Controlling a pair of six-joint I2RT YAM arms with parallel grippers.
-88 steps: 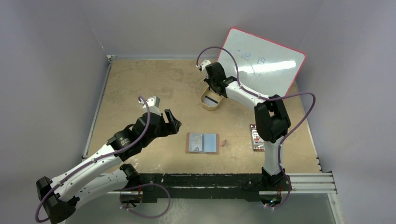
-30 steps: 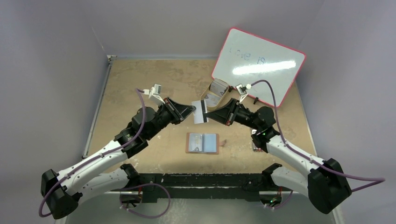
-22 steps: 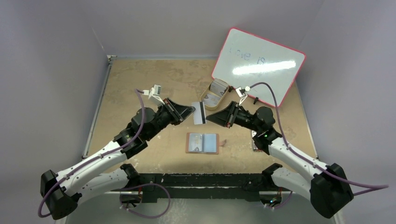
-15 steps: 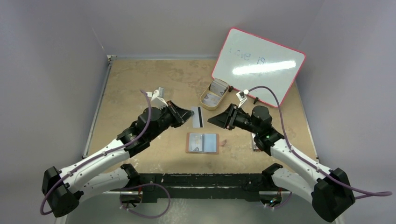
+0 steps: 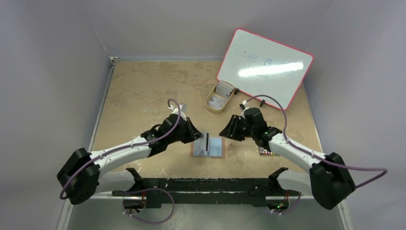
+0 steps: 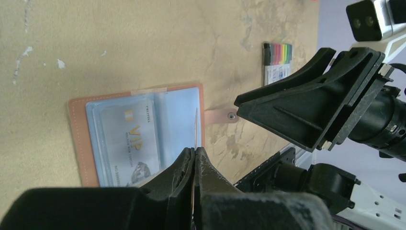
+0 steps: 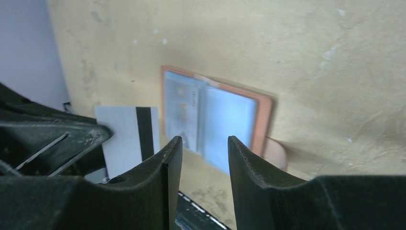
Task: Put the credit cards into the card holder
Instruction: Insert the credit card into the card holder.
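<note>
My left pincer (image 6: 194, 155) is pinched on a card (image 7: 125, 136), a mere thin edge from my wrist; its dark stripe shows from the other wrist. It hangs over the open holder (image 6: 75, 143) near the table's (image 5: 143, 86) middle, a VIP card (image 6: 131, 143) in one pocket. My right pincer (image 7: 203, 143), half-wide and empty, hovers beside. My right arm hides part of the markers (image 6: 277, 57); tray (image 5: 210, 103) and whiteboard (image 5: 268, 62) lie far right

White card (image 7: 120, 140) — black stripe
</note>
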